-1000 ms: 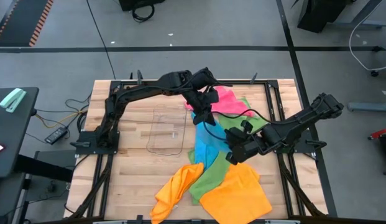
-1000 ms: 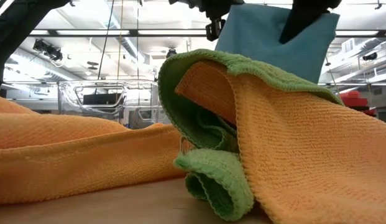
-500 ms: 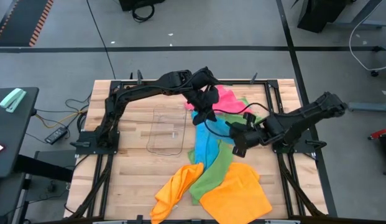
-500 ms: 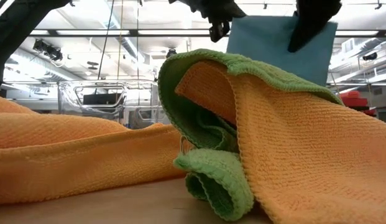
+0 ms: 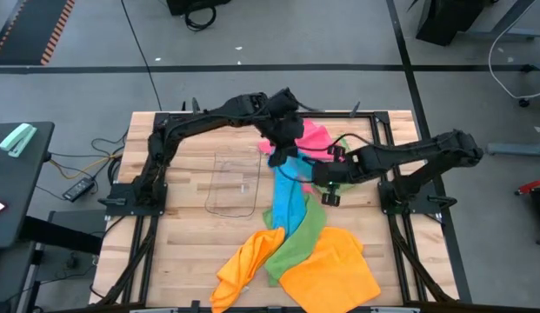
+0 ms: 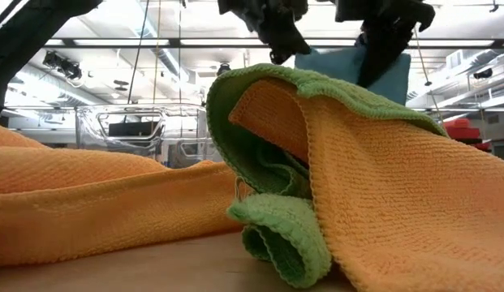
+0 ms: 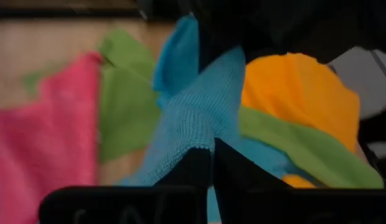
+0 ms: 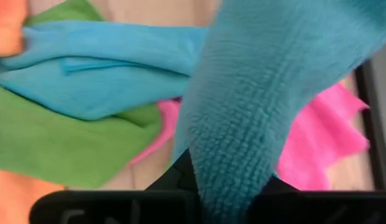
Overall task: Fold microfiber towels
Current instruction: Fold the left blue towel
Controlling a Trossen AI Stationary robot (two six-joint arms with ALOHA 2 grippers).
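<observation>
Nearest the low camera, an orange towel (image 6: 381,211) and a green towel (image 6: 276,235) heap on the wooden surface (image 5: 183,235), hiding most of what lies behind; a second orange towel (image 5: 243,265) sprawls alongside. Mid-surface, the sky-blue towel (image 5: 287,204) hangs lifted between both arms: the left end effector (image 5: 283,155) is clamped on one corner (fingers (image 7: 196,171) pressed together), the right end effector (image 5: 326,187) pinches another, its fingertips buried in cloth. Beyond, a pink towel (image 5: 317,139) and a faint clear tray (image 5: 233,183).
</observation>
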